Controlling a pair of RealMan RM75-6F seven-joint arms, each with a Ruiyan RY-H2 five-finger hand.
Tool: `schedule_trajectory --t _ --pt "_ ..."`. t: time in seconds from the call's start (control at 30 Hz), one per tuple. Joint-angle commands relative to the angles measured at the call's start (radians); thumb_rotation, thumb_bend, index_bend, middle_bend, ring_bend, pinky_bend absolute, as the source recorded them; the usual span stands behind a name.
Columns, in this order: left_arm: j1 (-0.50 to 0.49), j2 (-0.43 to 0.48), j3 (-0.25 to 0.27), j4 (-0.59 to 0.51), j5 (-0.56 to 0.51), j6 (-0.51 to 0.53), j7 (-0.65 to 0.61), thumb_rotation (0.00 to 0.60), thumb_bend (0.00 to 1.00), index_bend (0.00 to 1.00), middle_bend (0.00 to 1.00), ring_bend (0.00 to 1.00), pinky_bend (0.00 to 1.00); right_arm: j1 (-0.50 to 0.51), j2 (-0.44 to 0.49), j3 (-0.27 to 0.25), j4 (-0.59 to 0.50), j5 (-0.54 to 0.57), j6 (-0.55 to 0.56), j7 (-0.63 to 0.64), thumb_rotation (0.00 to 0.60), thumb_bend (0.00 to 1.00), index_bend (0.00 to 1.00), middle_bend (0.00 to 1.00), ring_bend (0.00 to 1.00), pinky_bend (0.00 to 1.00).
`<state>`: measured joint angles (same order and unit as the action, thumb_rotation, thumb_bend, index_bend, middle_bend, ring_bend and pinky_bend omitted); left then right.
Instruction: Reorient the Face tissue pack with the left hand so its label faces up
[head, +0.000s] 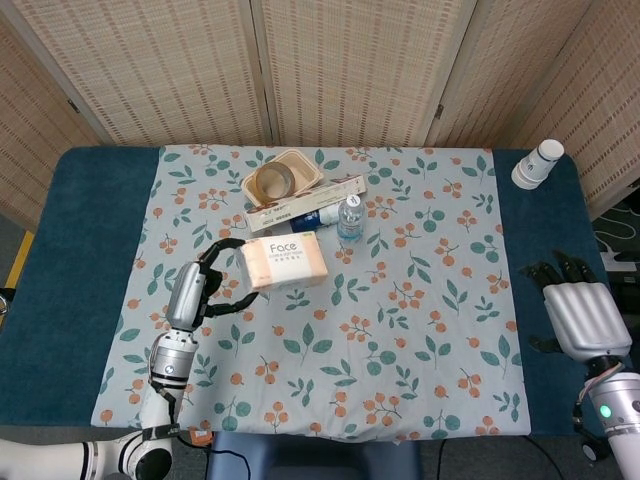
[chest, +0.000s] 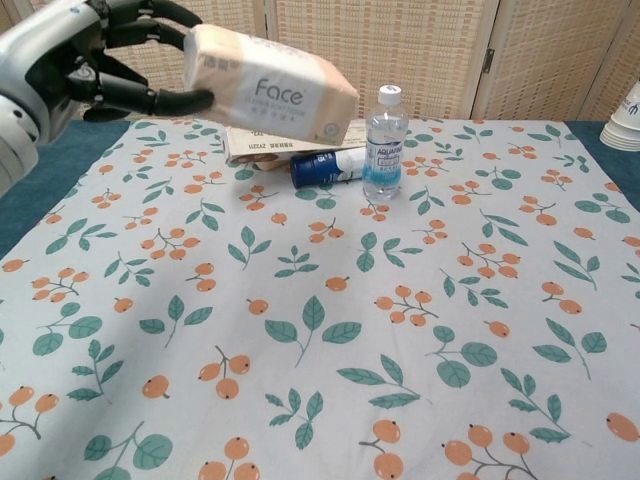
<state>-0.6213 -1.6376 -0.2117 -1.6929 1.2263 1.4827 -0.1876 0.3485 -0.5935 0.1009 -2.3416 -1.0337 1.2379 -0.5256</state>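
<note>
Above the table (head: 100, 250), just in front of one water bottle (head: 349, 218), one Face tissue pack (head: 285, 263) is held aloft, label upward, clamped by the left hand (head: 190, 292). One right hand (head: 580, 312) is seen with fingers apart, holding nothing.

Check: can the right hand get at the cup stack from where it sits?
Probably yes. The right hand is open and holds nothing, and bare blue table lies between it and the cup stack at the far corner.

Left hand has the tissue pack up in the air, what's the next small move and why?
Probably lower it straight down onto the cloth. The left hand holds the Face tissue pack above the table, label already up in the head view, bare cloth underneath.
</note>
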Motion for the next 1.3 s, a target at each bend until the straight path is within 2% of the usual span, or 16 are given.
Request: schedule_trajectory --t 0.03,0.37,0.6,0.77,1.3 --pt "0.057 -0.042 0.047 0.093 0.071 -0.001 -0.104 0.6 0.21 0.44 0.61 1.0 1.0 0.002 -0.004 -0.001 0.001 0.004 0.003 -0.005 0.6 0.07 0.23 0.19 0.03 0.09" --pt "0.103 -0.124 0.048 0.231 0.117 -0.006 -0.206 0.6 0.2 0.41 0.58 1.0 1.0 0.014 -0.019 -0.009 0.003 0.015 -0.01 -0.02 0.6 0.07 0.23 0.19 0.03 0.09" --pt "0.12 -0.211 0.092 0.405 0.186 -0.01 -0.226 0.6 0.2 0.41 0.58 1.0 1.0 0.02 -0.025 -0.015 0.005 0.018 -0.021 -0.019 0.6 0.07 0.23 0.19 0.03 0.09" --pt "0.131 -0.256 0.093 0.504 0.196 -0.024 -0.256 0.6 0.2 0.41 0.58 1.0 1.0 0.023 -0.027 -0.018 0.005 0.022 -0.025 -0.018 0.6 0.07 0.22 0.19 0.03 0.09" --pt "0.162 -0.32 0.084 0.657 0.202 -0.073 -0.342 0.6 0.2 0.41 0.58 1.0 1.0 0.027 -0.035 -0.028 0.013 0.011 -0.029 -0.016 0.6 0.07 0.22 0.19 0.03 0.09"
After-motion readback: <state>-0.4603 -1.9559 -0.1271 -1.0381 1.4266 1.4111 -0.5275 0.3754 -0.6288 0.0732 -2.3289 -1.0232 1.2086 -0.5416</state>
